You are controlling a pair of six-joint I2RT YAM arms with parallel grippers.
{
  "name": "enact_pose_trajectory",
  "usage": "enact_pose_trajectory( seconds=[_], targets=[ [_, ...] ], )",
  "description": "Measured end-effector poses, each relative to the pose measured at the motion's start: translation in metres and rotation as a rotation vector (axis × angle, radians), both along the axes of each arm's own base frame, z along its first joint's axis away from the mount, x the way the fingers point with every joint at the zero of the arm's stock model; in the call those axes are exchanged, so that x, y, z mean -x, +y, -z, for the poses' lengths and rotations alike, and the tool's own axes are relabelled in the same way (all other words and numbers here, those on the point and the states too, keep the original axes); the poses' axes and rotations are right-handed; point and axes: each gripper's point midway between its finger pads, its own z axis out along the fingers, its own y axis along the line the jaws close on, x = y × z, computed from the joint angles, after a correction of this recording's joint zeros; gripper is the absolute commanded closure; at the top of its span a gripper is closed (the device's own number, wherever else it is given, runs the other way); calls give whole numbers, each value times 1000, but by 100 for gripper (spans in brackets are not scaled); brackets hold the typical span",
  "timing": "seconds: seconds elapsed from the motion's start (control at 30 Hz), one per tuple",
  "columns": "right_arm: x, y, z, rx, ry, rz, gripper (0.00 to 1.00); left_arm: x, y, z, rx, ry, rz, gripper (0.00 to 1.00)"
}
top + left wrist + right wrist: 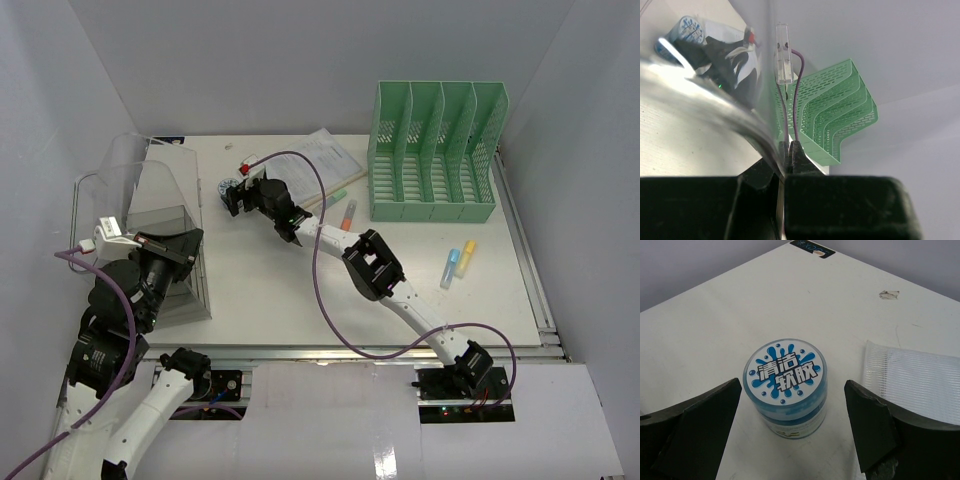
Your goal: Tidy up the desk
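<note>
Blue-lidded jar (785,390): stands upright on the desk (715,315), toward its far left, near the bin (150,180).
Desk: a white top under both arms; loose pens (455,265) and papers (330,155) lie on it, and a green rack (435,150) stands at the far right.
Right gripper (792,407): its jaws are spread wide, one finger on each side of the jar and neither touching it.
Centring: the jar sits closer to the finger at picture left, so shifting sideways until both gaps match should keep the first contact from shoving it.
Height: the pads look about level with the lid rim. Dropping lower would let them meet the straight wall under the lid.
Step in hand: probably grasping the jar to stow it, most likely in the bin.
Closing: close slowly, since the round, smooth side could twist or squirt out of a fast pinch.
Lift: go straight up first; a clear sleeve (915,375) lies just beside the jar.
Left gripper (165,245): its jaws are together and appear to nip the bin's thin clear wall, which would steady it.
Cable (318,250): the purple loop hangs over the right arm, so keep the carry path from dragging it across the papers.
Drop-off: I cannot tell from these views which way the bin's mouth faces.
</note>
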Motion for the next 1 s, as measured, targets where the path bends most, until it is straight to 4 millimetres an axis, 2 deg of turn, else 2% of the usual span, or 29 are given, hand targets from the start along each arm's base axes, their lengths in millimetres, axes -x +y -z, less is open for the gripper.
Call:
enact_pose_trajectory(
  seconds=[0.1, 0.4, 0.83, 1.0],
  targets=[
    [0, 1, 2, -13, -6, -5, 1, 0, 0, 0, 0, 0, 1, 100],
    [2, 4, 12, -23, 5, -22, 23, 0, 0, 0, 4, 1, 1, 100],
    [1, 2, 10, -16, -18, -28, 41, 0, 0, 0, 4, 1, 1, 100],
    [4, 3, 12, -15, -29, -48, 53, 0, 0, 0, 4, 1, 1, 100]
  ],
)
